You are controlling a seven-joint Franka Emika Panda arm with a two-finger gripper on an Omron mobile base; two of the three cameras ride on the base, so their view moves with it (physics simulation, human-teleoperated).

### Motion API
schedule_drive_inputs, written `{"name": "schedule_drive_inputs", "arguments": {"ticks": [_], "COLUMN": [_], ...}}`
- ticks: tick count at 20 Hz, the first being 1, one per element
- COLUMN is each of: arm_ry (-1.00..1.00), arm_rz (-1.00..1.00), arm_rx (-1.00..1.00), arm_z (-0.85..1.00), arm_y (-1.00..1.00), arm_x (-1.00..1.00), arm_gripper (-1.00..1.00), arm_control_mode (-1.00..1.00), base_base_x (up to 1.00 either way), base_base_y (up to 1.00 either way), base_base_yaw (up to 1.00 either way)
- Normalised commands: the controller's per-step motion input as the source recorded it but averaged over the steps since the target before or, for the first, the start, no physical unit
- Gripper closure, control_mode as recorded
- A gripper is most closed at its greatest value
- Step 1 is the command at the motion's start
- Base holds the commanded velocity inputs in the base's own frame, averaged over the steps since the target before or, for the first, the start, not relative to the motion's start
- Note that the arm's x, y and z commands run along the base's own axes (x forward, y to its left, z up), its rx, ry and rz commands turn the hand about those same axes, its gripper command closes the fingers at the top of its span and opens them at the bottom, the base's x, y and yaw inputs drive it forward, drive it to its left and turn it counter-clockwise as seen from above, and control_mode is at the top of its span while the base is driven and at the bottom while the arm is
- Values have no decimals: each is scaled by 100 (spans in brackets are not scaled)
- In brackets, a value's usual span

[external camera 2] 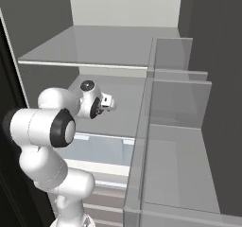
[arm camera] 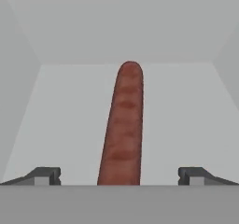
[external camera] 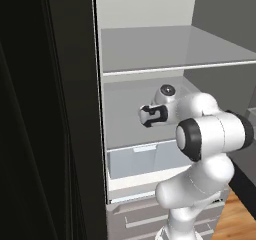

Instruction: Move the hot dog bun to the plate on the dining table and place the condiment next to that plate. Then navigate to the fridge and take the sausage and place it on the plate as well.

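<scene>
The sausage [arm camera: 123, 125] lay lengthwise on a pale grey shelf floor [arm camera: 186, 106] inside the fridge [external camera: 75, 134], seen in the hand view running from the bottom edge up toward the back wall, dark red with faint darker bands. Its near end was cut off at the bottom of that view, so its full length could not be made out. It sat between the two fingertips [arm camera: 44, 175] of the gripper [arm camera: 119, 176], which stood wide apart, one on each side, neither touching it; the claw was open and held nothing. In the left base view the gripper [external camera: 150, 115] was plainly visible in front of the wrist, and its white body and dark fingers showed, pointing into the middle compartment under a glass shelf [external camera: 175, 54]. In the right base view the gripper [external camera 2: 107, 102] reached the same way, with the fingers too small to tell apart. The sausage itself was hidden by the hand in both base views. Below the arm a pale drawer [external camera: 145, 161] showed, partly covered by the white elbow. In the right base view clear door bins [external camera 2: 175, 126] stood in front on the right and blocked part of the interior. The fridge's black side took up the left of the left base view, with no detail readable.
</scene>
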Motion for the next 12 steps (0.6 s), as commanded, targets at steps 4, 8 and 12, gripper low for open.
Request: {"name": "schedule_drive_inputs", "arguments": {"ticks": [4, 8, 12], "arm_ry": [-5, 0, 0], "arm_rz": [0, 0, -1], "arm_rx": [0, 0, 0], "arm_z": [-6, -22, -35], "arm_y": [0, 0, 0], "arm_x": [18, 0, -11], "arm_gripper": [-100, 100, 100], "arm_control_mode": [-100, -100, -100], "base_base_x": [0, 0, 0], "base_base_y": [0, 0, 0], "base_base_yaw": [0, 0, 0]}}
